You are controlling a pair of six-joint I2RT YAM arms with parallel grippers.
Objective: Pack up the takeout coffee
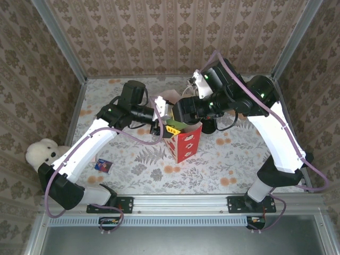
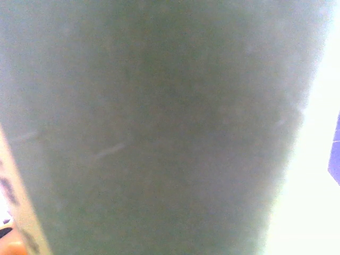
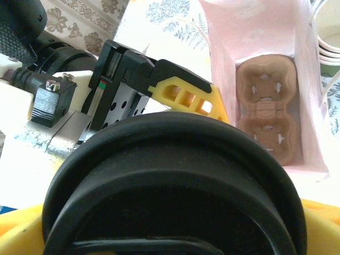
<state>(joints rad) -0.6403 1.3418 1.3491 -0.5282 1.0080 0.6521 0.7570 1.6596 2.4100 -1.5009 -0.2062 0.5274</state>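
Observation:
The takeout coffee presses its green wall right up against the left wrist camera. From above, my left gripper is shut on the cup over the mouth of the red gift bag. A black round lid sits on top of the cup, with the left gripper's yellow finger just behind it. My right gripper comes in from the right onto that lid. Its yellow jaws stand wide on either side of the lid, which hides their tips. The bag's pink inside holds a brown cardboard cup carrier.
A white plush bear sits at the table's left edge, and a small blue card lies near the front left. Stacked white cups stand behind the bag. A dark object rests right of the bag.

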